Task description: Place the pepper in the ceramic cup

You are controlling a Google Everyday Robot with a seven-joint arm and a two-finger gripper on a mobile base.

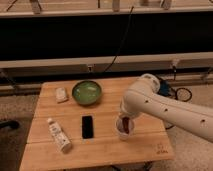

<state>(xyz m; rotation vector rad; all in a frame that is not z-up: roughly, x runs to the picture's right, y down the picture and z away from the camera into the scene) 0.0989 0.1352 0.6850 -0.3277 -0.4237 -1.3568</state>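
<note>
On the right part of the wooden table [102, 150], not far from its front edge, I see the white cup [119, 133] standing upright. My gripper [123, 118] hangs directly over the cup, at the end of the white arm [167, 107], which comes in from the right side. The red pepper [127, 125] stands upright below the gripper, and its lower end is inside the cup, at the right side of the opening. I cannot tell whether the jaws are pinching the pepper or are closed on nothing. Behind the cup and to its left is a green bowl [86, 92], with a small pale packet [61, 94] just beside it. A flat black phone [87, 126] lies left of the cup, and further left a white bottle [59, 135] lies on its side.
</note>
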